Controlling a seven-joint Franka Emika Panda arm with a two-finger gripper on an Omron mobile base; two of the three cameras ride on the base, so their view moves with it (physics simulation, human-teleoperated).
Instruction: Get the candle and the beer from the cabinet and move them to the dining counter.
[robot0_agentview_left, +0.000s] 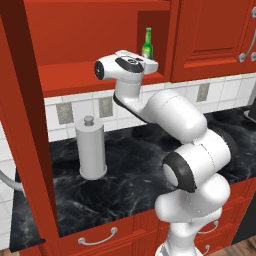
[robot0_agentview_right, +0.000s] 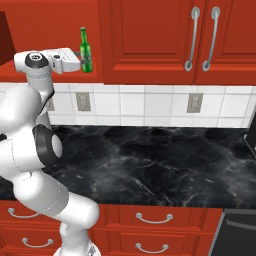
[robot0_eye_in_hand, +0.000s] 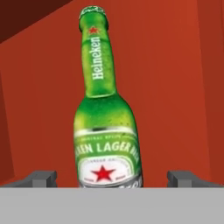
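Note:
The beer (robot0_agentview_left: 147, 45) (robot0_agentview_right: 86, 50) is a slim green bottle with a red-star label, standing upright on the bottom shelf of the open red-brown cabinet (robot0_agentview_left: 80, 30). My gripper (robot0_agentview_left: 152, 64) (robot0_agentview_right: 79, 64) is level with that shelf and reaches in at the bottle's lower half. In the hand view the beer (robot0_eye_in_hand: 103, 118) looms close, its base between my two fingertips (robot0_eye_in_hand: 43, 178). The gripper (robot0_eye_in_hand: 113, 179) is open, with a gap on both sides of the bottle. The candle and the dining counter are out of view.
The cabinet's open door (robot0_agentview_left: 22, 130) hangs at the left. Below, a grey cylindrical canister (robot0_agentview_left: 91, 149) stands on the narrow black counter (robot0_agentview_right: 160, 160) against white tiles. Closed cabinet doors with silver handles (robot0_agentview_right: 191, 37) lie to the right, red drawers (robot0_agentview_right: 150, 220) underneath.

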